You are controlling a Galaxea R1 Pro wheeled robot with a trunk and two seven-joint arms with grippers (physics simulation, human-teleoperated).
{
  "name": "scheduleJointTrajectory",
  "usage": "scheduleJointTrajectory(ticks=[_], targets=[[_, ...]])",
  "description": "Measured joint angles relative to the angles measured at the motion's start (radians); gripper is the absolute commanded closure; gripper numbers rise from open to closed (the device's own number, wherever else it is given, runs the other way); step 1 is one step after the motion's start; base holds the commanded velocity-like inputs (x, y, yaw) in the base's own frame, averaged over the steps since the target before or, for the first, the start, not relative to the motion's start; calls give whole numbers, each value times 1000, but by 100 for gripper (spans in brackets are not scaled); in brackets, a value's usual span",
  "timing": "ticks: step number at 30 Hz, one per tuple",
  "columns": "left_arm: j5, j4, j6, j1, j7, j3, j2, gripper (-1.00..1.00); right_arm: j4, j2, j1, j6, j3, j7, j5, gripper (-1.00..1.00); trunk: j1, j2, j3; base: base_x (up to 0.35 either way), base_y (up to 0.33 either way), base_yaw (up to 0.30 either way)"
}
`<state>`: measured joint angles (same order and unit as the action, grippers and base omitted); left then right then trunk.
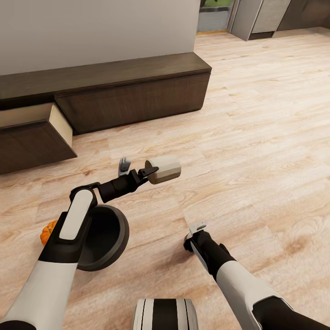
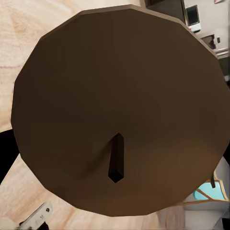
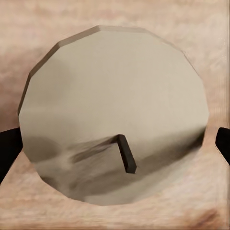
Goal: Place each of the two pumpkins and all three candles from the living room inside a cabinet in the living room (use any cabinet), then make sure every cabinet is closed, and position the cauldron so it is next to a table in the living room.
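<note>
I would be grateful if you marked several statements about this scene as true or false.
1. The left gripper holds a candle on its side. True.
2. Every drawer of the cabinet is shut. False: the drawer at its left end stands pulled out.
3. The cauldron sits on top of the cabinet. False: it sits on the floor, under the left forearm.
4. An orange pumpkin lies beside the cauldron. True.
</note>
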<state>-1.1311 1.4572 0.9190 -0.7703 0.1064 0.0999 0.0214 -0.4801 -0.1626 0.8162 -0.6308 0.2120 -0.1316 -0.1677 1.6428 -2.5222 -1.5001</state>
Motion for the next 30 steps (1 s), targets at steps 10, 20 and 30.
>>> scheduleJointTrajectory(ticks=[10,20,30], targets=[[-2,0,0,3,38,-1,3,100,-2,0,1,-44,2,-3,-7,-100,1,0,-8,0,0,0],[-2,0,-1,3,89,0,3,100,-5,-1,1,-44,3,-3,-8,-100,2,-1,-19,0,0,0],[-1,0,-3,3,90,1,3,100,-10,-4,1,-47,3,-1,-8,-100,2,-1,-19,1,0,0]])
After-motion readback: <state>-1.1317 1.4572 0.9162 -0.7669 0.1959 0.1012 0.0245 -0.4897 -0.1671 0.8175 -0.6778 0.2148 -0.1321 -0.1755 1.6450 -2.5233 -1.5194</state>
